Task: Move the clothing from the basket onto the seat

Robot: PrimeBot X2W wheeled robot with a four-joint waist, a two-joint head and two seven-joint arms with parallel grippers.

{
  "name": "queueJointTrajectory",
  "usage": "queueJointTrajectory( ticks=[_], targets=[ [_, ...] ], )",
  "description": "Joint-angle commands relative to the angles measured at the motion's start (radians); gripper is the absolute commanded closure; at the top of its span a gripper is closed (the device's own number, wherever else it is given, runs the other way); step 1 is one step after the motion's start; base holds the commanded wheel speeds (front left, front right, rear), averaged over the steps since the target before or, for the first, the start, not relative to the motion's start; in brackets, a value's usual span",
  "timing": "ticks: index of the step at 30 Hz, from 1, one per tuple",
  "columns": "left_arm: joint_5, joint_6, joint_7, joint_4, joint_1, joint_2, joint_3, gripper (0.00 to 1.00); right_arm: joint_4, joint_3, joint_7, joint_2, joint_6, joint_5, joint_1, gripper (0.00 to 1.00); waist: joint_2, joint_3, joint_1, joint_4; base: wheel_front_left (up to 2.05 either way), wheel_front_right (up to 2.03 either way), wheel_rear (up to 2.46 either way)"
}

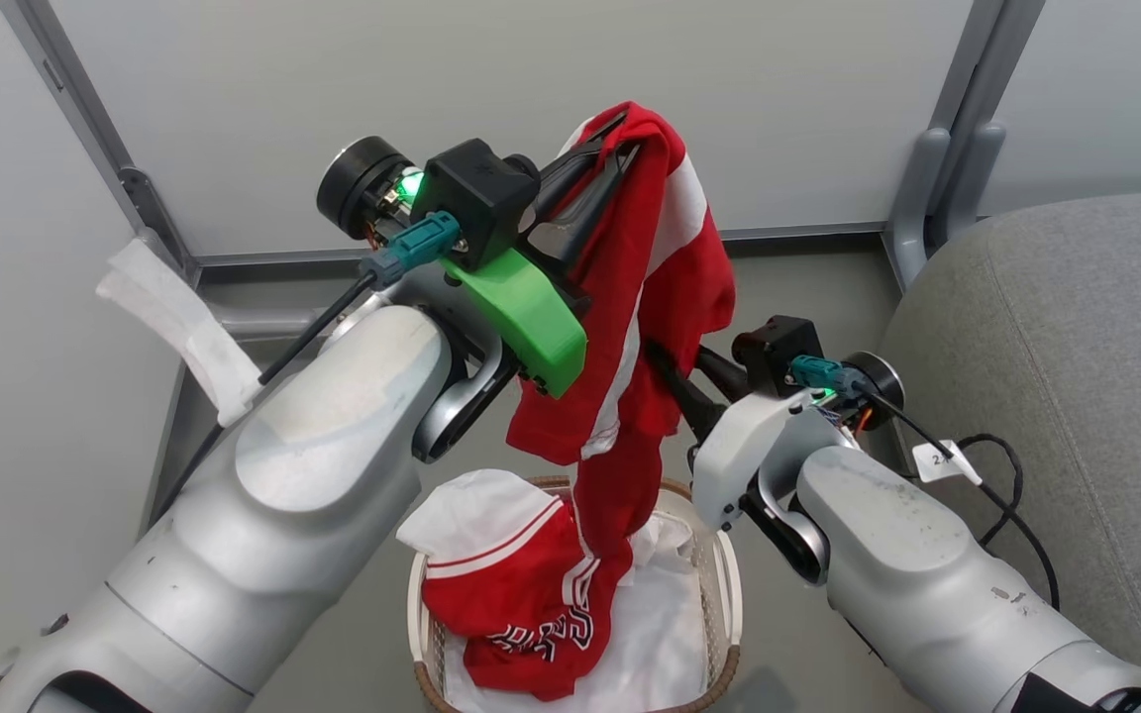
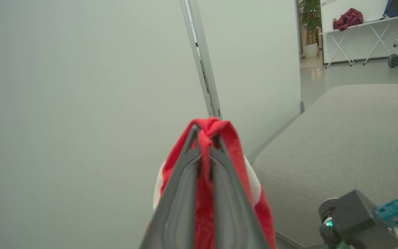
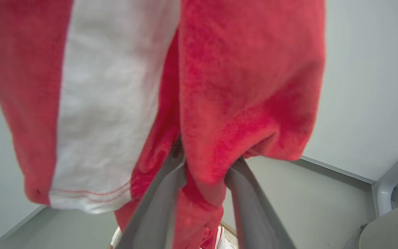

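**Left tool** (image 2: 206, 133): fingers closed flat on a ridge of the held jersey (image 1: 670, 267), which drapes over both fingertips and hangs below them.

**Right tool** (image 3: 207, 162): positioned beneath the left tool, with fingers part-way apart astride a lower fold of the same garment. Whether they press on it cannot be determined.

**Handling:** the fabric is soft, light and limp. Expect it to sag, swing and stretch between the two holds. Take it by a bunched fold or a hem, since a single layer may slip out.

**Below the right tool:** the garment's tail reaches into the basket (image 1: 726, 594), against a second jersey (image 1: 521, 594) lying on the white liner sheet (image 1: 660, 644). The tail may drag that jersey or catch the rim.

**To the right of both tools:** the seat (image 1: 1076, 376) lies bare, with its rounded edge near.

**Beyond the tools:** wall panels and a post (image 1: 937, 168) close the far side. The rightward path appears the freest.
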Motion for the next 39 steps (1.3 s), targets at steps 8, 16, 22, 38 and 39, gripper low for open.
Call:
queueJointTrajectory(
  ticks=[8,16,22,38,39],
  targets=[
    [-0.016,0.021,-0.004,0.009,0.05,0.045,0.013,1.0,-0.06,-0.005,-0.002,-0.036,-0.001,-0.033,0.02,1.0,0.0,0.001,0.0,-0.01,0.0,0.0,0.0],
    [-0.029,0.045,-0.044,0.031,0.113,0.081,0.03,0.16,-0.12,-0.071,-0.002,-0.075,-0.001,-0.073,0.03,1.0,0.0,0.006,0.0,-0.038,0.0,0.0,0.0],
    [-0.048,0.059,-0.069,0.052,0.179,0.081,0.043,0.0,-0.16,-0.144,-0.002,-0.107,-0.001,-0.112,0.035,1.0,0.0,0.008,0.0,-0.058,0.0,0.0,0.0],
    [-0.014,0.063,-0.094,0.058,0.358,0.037,0.05,0.0,-0.258,-0.299,-0.002,-0.198,-0.001,-0.197,0.041,1.0,0.0,0.053,0.0,-0.219,0.0,0.0,0.0],
    [-0.006,0.061,-0.094,0.056,0.366,0.034,0.051,0.0,-0.265,-0.308,-0.002,-0.203,-0.001,-0.2,0.042,1.0,0.0,0.058,0.0,-0.237,0.0,0.0,0.0]
  ],
)
